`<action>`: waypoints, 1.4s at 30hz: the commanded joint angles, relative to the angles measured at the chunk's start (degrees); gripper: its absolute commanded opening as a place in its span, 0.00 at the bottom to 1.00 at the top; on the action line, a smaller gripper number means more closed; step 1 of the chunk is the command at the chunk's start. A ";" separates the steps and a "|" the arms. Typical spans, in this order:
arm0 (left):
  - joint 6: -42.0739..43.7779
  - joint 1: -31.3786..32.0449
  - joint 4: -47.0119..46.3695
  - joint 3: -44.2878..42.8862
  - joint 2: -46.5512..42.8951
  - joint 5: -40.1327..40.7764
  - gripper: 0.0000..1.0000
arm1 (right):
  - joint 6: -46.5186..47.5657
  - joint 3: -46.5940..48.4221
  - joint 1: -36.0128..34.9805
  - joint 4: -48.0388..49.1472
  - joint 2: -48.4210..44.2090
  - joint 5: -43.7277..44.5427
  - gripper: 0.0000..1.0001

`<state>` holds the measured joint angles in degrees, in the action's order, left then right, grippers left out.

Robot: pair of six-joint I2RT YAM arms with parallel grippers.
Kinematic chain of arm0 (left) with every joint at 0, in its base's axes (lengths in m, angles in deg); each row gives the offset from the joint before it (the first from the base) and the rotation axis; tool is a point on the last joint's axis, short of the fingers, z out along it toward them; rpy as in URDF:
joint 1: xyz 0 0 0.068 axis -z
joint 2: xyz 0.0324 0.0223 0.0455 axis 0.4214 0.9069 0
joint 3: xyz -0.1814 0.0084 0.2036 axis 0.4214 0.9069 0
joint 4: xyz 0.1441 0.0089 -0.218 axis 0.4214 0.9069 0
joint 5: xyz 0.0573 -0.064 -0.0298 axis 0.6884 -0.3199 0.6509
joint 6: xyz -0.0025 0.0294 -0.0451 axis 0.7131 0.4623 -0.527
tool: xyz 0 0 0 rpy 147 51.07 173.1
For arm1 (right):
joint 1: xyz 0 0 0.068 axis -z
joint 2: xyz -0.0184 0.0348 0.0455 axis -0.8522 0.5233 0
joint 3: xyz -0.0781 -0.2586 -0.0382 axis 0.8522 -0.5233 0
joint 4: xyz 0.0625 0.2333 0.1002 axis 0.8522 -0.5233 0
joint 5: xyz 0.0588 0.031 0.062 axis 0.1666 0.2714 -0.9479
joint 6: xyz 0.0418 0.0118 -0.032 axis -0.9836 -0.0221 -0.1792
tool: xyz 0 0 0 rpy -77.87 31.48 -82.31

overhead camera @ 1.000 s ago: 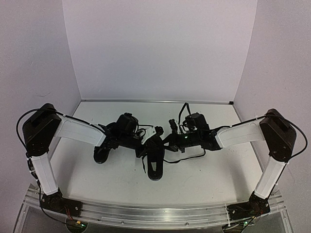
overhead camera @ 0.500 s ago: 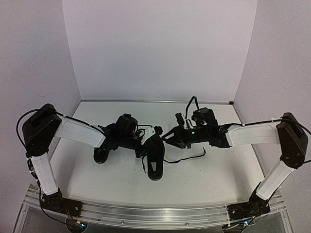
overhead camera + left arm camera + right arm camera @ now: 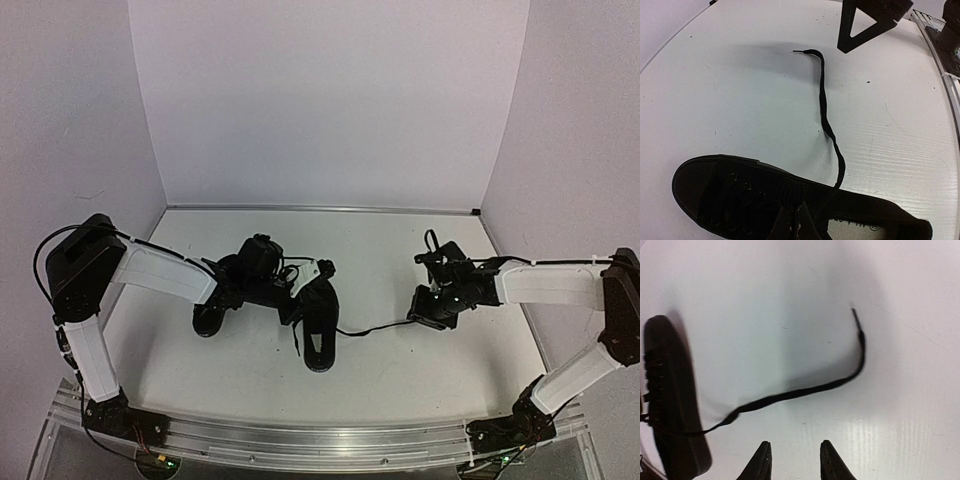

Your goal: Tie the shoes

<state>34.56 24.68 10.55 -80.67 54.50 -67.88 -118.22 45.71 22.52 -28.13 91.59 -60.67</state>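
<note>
Now, the jaws of the right arm (image 3: pixel 550 285) stand released and empty near the thin black lace (image 3: pixel 805 391), trailing slack over the white tabletop (image 3: pixel 400 250) from the all-black low-top shoe (image 3: pixel 318 330) at centre. Those of the left arm (image 3: pixel 160 270) are clenched over its eyelets; on what, I cannot tell. It seems best to take the lace near its tip, squarely, and draw gently.

Under the left claw (image 3: pixel 796 222), the shoe (image 3: pixel 740 195): black cloth upper, matt, with a woven look; sole band smoother, with a slight sheen. Ahead of the right claw (image 3: pixel 795 460), the lace (image 3: pixel 805 390): flat woven cloth, matt black. Below both claws, the table (image 3: pixel 890 405): white, smooth, mild sheen, faint fine grain. Right claw's fingers (image 3: pixel 761 460): black, matt, plastic by appearance.
</note>
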 commanded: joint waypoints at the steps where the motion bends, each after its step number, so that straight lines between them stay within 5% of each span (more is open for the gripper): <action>1: 1.20 0.23 -2.66 0.89 -3.18 -0.21 0.00 | -5.36 -0.42 0.14 -4.20 2.84 7.75 0.33; 4: 1.12 0.32 -3.02 0.89 -3.11 -0.39 0.00 | -7.44 -0.02 0.43 -4.26 4.11 10.11 0.52; 17: 2.64 0.83 -4.99 1.71 -2.57 -1.07 0.00 | -8.20 4.41 1.96 2.60 13.96 7.15 0.48; 24: 4.00 1.11 -5.15 2.60 -3.03 -0.44 0.00 | -8.00 6.25 2.06 4.92 18.40 5.37 0.35; 31: 4.99 1.20 -5.47 3.11 -3.28 -0.17 0.00 | -7.87 8.67 2.91 5.07 19.53 3.87 0.00; 42: 6.12 1.26 -6.74 4.19 -3.63 -0.42 0.00 | 3.22 21.08 3.29 10.95 18.69 -3.59 0.00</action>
<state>39.17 25.66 6.52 -77.00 53.18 -68.25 -122.06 57.53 25.88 -22.43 110.58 -59.68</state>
